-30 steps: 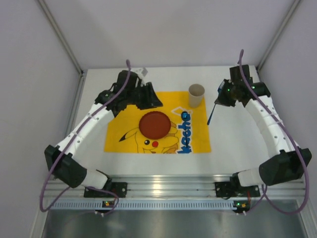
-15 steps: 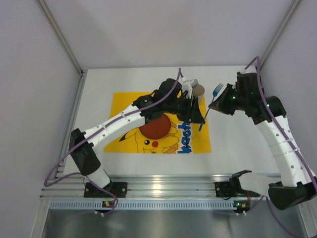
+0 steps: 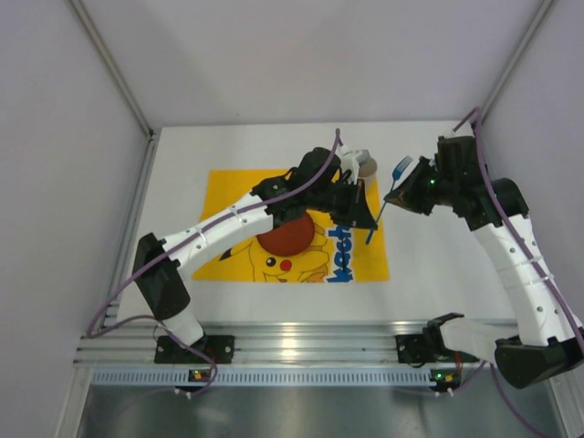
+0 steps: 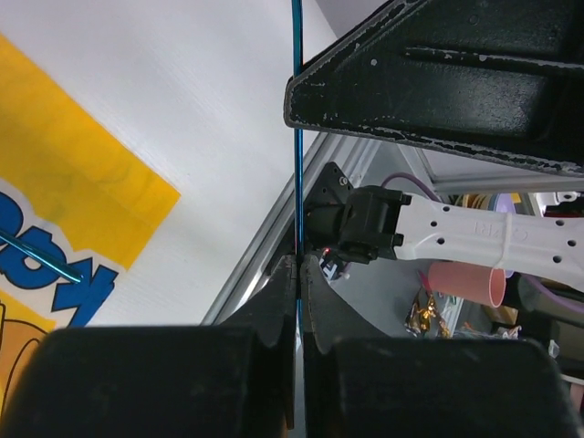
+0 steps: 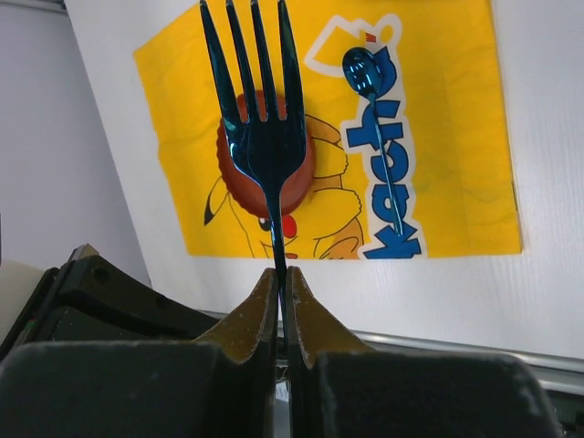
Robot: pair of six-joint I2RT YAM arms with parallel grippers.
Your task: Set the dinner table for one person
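A blue fork is held above the white dinner table, tines up, handle slanting down over the right edge of the yellow mat. My right gripper is shut on its handle. My left gripper reaches across the mat and is shut on the lower handle, just below the right fingers. A red-brown plate sits mid-mat, partly under the left arm. A blue spoon lies on the mat's blue lettering. A tan cup stands behind the left wrist.
White enclosure walls stand on the left, right and back sides. The aluminium rail with both arm bases runs along the near edge. The left arm stretches diagonally over the mat.
The left arm swung from the back left across the mat to the fork. The right gripper raised the fork a little. Little has moved in the last half second.
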